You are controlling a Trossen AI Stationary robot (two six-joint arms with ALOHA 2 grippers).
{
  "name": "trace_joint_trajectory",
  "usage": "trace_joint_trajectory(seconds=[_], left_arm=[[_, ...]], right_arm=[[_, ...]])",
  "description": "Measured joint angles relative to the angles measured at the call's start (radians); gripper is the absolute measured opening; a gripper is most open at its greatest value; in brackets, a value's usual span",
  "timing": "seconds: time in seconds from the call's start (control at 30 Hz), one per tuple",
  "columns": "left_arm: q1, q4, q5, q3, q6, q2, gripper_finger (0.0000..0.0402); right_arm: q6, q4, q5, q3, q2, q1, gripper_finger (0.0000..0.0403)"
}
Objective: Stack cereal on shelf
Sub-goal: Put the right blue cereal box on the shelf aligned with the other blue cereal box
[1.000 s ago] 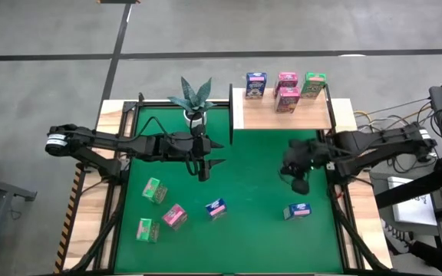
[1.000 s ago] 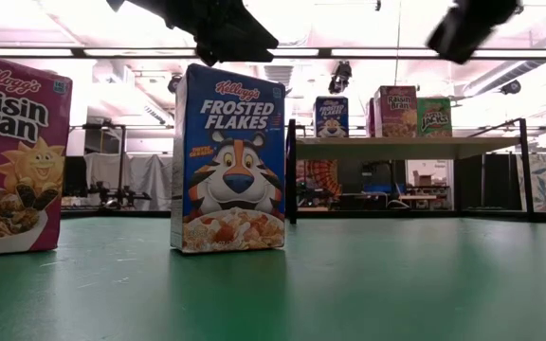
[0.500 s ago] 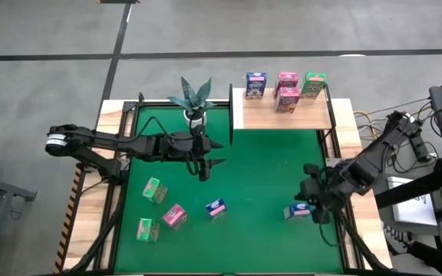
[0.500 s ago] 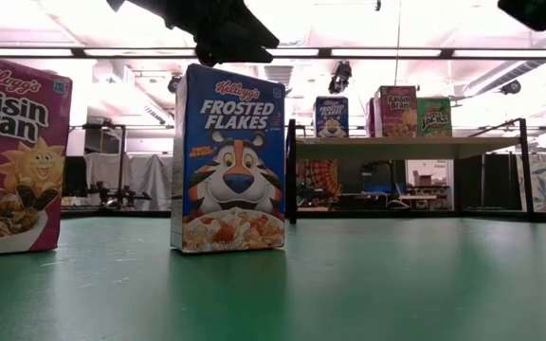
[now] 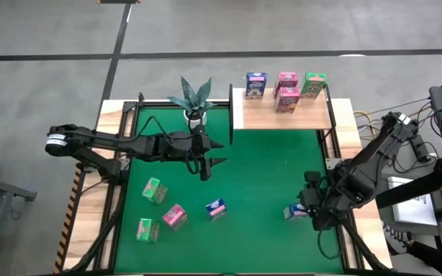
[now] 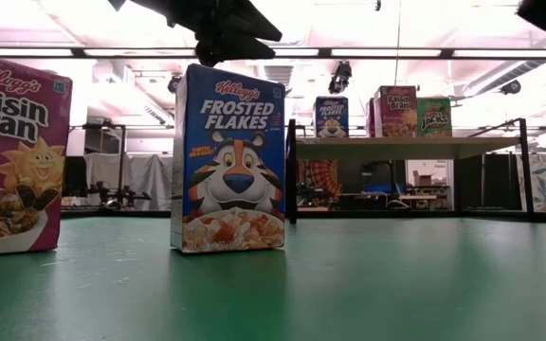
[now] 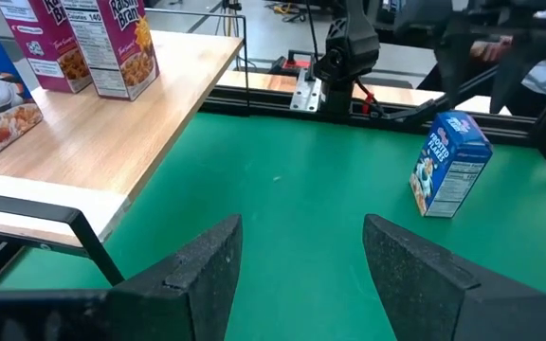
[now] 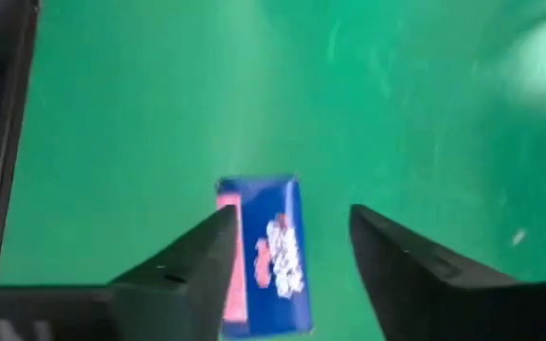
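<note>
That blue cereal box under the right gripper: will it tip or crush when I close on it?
The blue cereal box stands upright on the green mat, tall and narrow, so a nudge probably tips it. It looks like thin cardboard, likely light and dentable. The right gripper is open above it; squeeze gently.

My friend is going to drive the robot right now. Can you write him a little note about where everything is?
Right tool: open, above the blue box standing near the mat's right edge, not holding it.
Left tool: open, empty, waiting over mid-mat near the plant.
Done: four boxes stand on the shelf: blue, two pink, green.
Left: five boxes on the mat, two green, one pink, two blue.
</note>
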Motion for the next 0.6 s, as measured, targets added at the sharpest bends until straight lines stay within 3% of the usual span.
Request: trace_joint_trajectory(seconds=[0.27,0.6], left_arm=[[0.000,0.000,0.000,0.000,0.000,0.000,0.0204],[0.000,0.003,0.000,0.000,0.000,0.000,0.0204]], right_arm=[[0.080,-0.053,-0.086,0.000,0.091,0.000,0.0263],[0.072,-0.062,-0.137,0.000,0.167,0.000,0.0229]])
